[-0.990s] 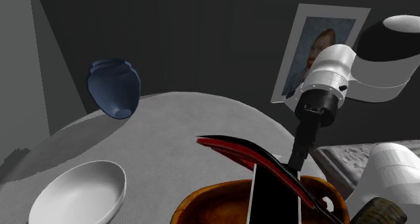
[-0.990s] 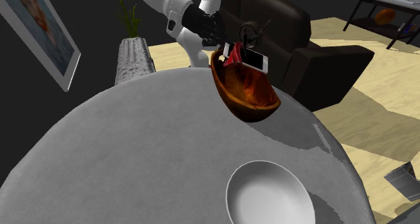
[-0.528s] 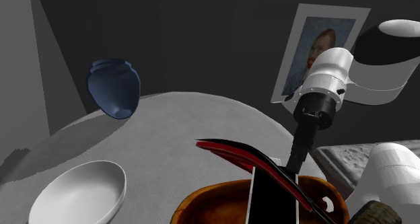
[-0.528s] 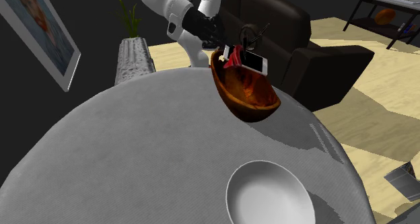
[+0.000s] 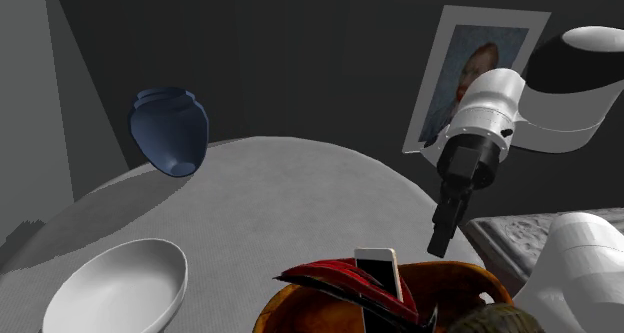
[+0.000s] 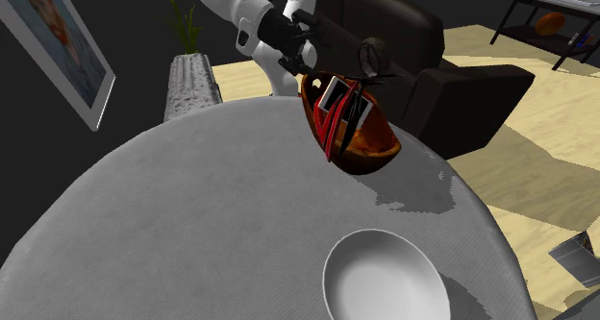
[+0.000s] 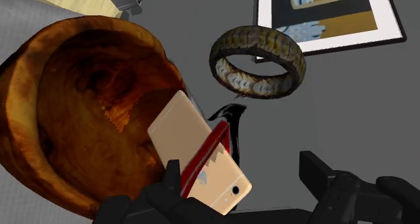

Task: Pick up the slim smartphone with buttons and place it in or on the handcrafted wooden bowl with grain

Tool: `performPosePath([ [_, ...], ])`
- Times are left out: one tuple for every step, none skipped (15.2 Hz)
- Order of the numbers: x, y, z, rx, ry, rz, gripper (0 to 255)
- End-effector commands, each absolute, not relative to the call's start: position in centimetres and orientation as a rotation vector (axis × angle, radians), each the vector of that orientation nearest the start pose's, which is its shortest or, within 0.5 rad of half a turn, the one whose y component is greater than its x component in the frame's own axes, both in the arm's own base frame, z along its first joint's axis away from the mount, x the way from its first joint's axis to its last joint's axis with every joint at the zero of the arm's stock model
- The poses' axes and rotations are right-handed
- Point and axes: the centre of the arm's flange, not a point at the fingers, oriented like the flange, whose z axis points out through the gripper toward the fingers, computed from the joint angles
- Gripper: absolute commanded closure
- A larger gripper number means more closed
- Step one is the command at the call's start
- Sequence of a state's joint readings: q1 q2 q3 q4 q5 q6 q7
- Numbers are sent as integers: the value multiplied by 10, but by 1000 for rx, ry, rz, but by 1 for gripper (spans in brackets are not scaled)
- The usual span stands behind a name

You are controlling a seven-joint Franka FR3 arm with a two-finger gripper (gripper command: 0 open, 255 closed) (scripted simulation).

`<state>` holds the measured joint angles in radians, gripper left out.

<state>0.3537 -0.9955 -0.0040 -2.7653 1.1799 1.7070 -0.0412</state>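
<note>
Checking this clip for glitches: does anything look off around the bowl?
Yes. The brown bowl stands upright at the edge of the table, with the phone propped slanted inside it, crossed by a red-and-black object. A scaly ring seems to hang in the air just above the bowl's rim.

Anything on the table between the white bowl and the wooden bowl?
No: between white bowl and wooden bowl the grey tabletop is bare, per the second exterior view.
</note>
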Motion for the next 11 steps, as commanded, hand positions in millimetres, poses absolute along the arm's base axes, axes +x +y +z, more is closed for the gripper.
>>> performPosePath([
  [224, 155, 532, -1979, -169, 264, 0],
  [227, 143, 537, -1979, -169, 264, 0],
  [230, 134, 541, -1979, -169, 264, 0],
  [230, 134, 541, -1979, -169, 264, 0],
  [230, 134, 541, -1979, -169, 264, 0],
  [230, 134, 541, -1979, -169, 264, 0],
  [230, 134, 541, -1979, -169, 264, 0],
  [230, 134, 541, -1979, -169, 264, 0],
  [230, 134, 541, -1979, -169, 264, 0],
  [230, 134, 541, -1979, -169, 264, 0],
  [230, 134, 541, -1979, -169, 264, 0],
])
